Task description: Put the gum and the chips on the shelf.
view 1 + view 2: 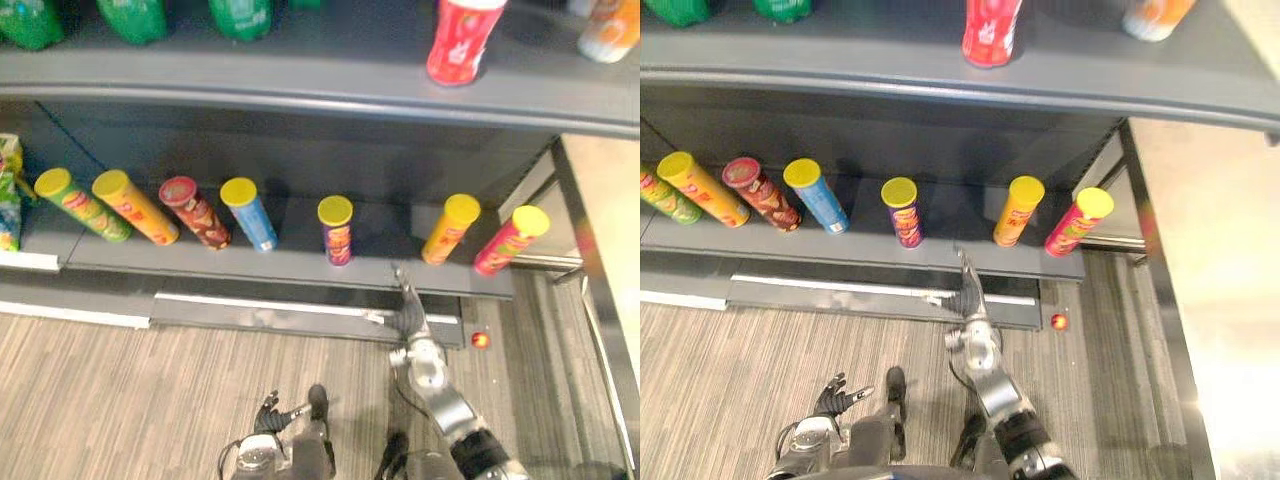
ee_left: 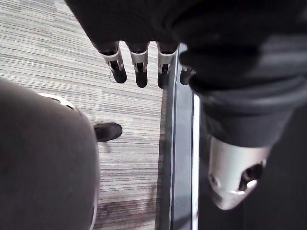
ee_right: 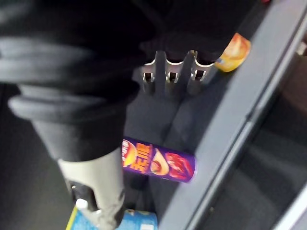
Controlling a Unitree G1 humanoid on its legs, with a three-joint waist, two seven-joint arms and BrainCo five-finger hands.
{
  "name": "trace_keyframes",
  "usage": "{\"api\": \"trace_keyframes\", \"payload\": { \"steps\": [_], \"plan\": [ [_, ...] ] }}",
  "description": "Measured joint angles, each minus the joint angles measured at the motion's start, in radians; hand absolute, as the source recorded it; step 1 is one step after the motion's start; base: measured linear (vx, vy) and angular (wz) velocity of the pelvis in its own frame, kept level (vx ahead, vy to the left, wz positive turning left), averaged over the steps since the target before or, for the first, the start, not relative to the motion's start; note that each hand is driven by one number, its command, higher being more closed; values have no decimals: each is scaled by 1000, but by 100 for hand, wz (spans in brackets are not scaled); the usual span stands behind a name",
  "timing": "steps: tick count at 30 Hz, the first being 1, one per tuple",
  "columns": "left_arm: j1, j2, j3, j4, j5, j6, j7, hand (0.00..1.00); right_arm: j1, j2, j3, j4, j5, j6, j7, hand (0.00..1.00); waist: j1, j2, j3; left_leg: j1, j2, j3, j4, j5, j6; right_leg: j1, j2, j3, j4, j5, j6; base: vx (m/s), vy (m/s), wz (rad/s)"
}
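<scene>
The right robot hand [image 1: 408, 308] reaches forward to the front edge of the lower shelf [image 1: 296, 240]. It is released, with its fingers straight and close together and nothing in them. Just past its fingertips and a little to their left, the purple chips can [image 1: 337, 232] stands on the shelf with a yellow lid. The orange chips can [image 1: 449, 230] stands just to the right of the fingertips, and the pink chips can [image 1: 510, 240] is further right. Left of the hand the row continues with a blue can [image 1: 250, 214] and a dark red can [image 1: 196, 212]. On the floor [image 1: 150, 400], near this hand's right side, lies a small red round thing [image 1: 481, 340]; I cannot tell whether it is the gum. The left robot hand [image 1: 272, 412] hangs low over the floor, behind and left of the right one, released with its fingers relaxed.
</scene>
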Motion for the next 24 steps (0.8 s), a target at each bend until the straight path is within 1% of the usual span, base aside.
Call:
{"api": "trace_keyframes", "payload": {
  "steps": [1, 2, 3, 4, 6, 8, 9, 10, 11, 13, 14, 15, 16, 17, 19, 20, 21, 23, 24],
  "plan": [
    [2, 1, 17, 10, 16, 8, 2, 0, 37, -7, 3, 23, 6, -8, 32, 0, -10, -7, -10, 16, -3, 0, 0, -3, 0, 18, 0, 9, -17, 7, 4, 70, 31, -23],
    [2, -1, 33, 19, 19, 13, 5, 0, 74, -19, 3, 42, 31, -9, 63, 0, -14, -13, -15, 33, -4, 1, -1, -8, -1, 35, 3, 20, -33, 15, 5, 64, 24, -22],
    [3, 0, 36, 26, 24, 15, 7, 0, 92, -26, 1, 55, 40, -10, 77, 0, -19, -13, -22, 37, -4, 1, -1, -9, 0, 42, 4, 22, -41, 19, 5, 48, 16, -15],
    [5, -1, 48, 31, 52, 16, 12, 0, 127, -37, -3, 84, 60, -12, 113, 0, -28, -14, -30, 47, -5, 1, -1, -12, 0, 57, 5, 23, -55, 25, 7, 19, 14, -8],
    [12, -3, 73, 33, 83, 15, 13, 0, 176, -50, -16, 137, 71, -14, 158, 0, -33, -17, -37, 74, -6, 7, -3, -21, 1, 83, 7, 32, -68, 28, 9, 8, 12, -11],
    [32, -8, 108, 33, 92, 15, 12, 0, 247, -56, -81, 229, 109, -15, 210, 0, -34, -17, -67, 98, -6, 24, -8, -30, -1, 102, 8, 48, -76, 30, 10, 1, 9, -19],
    [38, -11, 120, 33, 91, 15, 11, 0, 260, -56, -103, 258, 128, -15, 220, 0, -34, -16, -75, 102, -6, 27, -8, -33, -1, 105, 8, 53, -78, 30, 10, 21, 12, -18],
    [48, -15, 148, 35, 91, 15, 10, 0, 283, -58, -146, 325, 157, -13, 232, 0, -36, -14, -93, 105, -7, 30, -8, -36, 0, 108, 8, 58, -84, 30, 10, 25, 11, -11],
    [53, -18, 158, 35, 88, 16, 10, 0, 291, -60, -169, 349, 165, -12, 238, 0, -36, -13, -98, 107, -7, 31, -8, -37, 0, 110, 8, 61, -89, 31, 11, 25, 12, -13],
    [56, -26, 213, 45, 74, 30, -1, 0, 268, -72, -281, 455, 194, -13, 240, 0, -40, -9, -103, 127, -9, 31, -9, -42, -1, 134, 10, 67, -104, 35, 16, 6, 12, -7],
    [57, -27, 223, 46, 71, 34, -3, 0, 261, -73, -302, 478, 200, -11, 239, 0, -40, -8, -103, 133, -9, 31, -9, -44, -1, 141, 10, 68, -107, 36, 16, 0, 0, 0],
    [64, -31, 236, 48, 50, 37, -7, 0, 250, -74, -339, 529, 227, -7, 240, 0, -40, -2, -110, 137, -11, 33, -9, -48, -2, 145, 9, 69, -108, 36, 16, 0, 0, 0],
    [70, -35, 246, 47, 41, 36, -9, 0, 243, -73, -366, 559, 238, -7, 240, 0, -40, -7, -120, 139, -12, 33, -9, -49, 0, 148, 9, 70, -109, 37, 16, 30, 19, -1],
    [72, -37, 261, 48, 36, 36, -10, 0, 234, -72, -399, 596, 255, -6, 241, 0, -40, -3, -119, 145, -13, 33, -9, -50, 1, 155, 8, 70, -111, 38, 15, 44, 18, 0],
    [72, -39, 272, 50, 34, 36, -11, 0, 216, -72, -455, 651, 256, -3, 249, 0, -39, -4, -119, 157, -21, 34, -9, -52, 3, 170, 6, 70, -117, 39, 17, 38, 22, 1],
    [72, -39, 275, 55, 34, 36, -18, 0, 207, -73, -499, 691, 257, 5, 254, 0, -39, -2, -120, 165, -24, 34, -9, -54, 2, 180, 5, 70, -123, 40, 18, 0, 0, 0],
    [72, -39, 277, 56, 33, 36, -22, 0, 207, -73, -519, 700, 259, 13, 256, 0, -39, -2, -119, 169, -25, 34, -9, -56, 3, 186, 4, 70, -126, 40, 18, 32, 24, 0],
    [72, -40, 293, 67, 24, 36, -31, 0, 211, -73, -582, 740, 274, 43, 257, 0, -41, 1, -122, 172, -29, 35, -9, -60, 2, 190, 2, 70, -130, 40, 18, 41, 17, -1],
    [72, -40, 293, 71, 11, 36, -32, 0, 215, -71, -599, 749, 275, 47, 257, 0, -43, 1, -122, 172, -29, 35, -9, -61, 2, 190, 1, 70, -131, 40, 19, 50, 13, 0]
  ]
}}
